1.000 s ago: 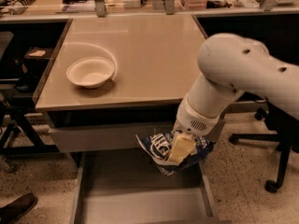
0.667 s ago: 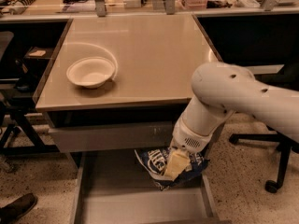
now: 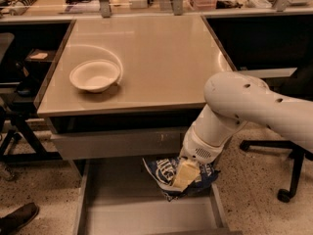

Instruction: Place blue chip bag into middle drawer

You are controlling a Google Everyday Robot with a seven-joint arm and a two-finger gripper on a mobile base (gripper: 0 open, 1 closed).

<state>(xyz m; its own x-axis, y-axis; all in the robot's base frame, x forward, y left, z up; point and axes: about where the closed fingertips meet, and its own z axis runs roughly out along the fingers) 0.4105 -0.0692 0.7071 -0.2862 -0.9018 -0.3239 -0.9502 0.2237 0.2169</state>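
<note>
Blue chip bag (image 3: 162, 169) hangs over the open middle drawer (image 3: 122, 214), right side — gripper (image 3: 182, 176) clamped tight on it; beige table (image 3: 146, 48) above carries a white bowl (image 3: 94, 76); speckled floor (image 3: 254, 190) around; drawer's near end cut off.

On the counter (image 3: 156, 58), toward its left, a bowl (image 3: 94, 75) is set. Below the counter's front edge the middle drawer (image 3: 122, 215) is drawn out. Over its right rear the blue chip bag (image 3: 164, 169) is clamped in the jaws of the gripper (image 3: 181, 177).
</note>
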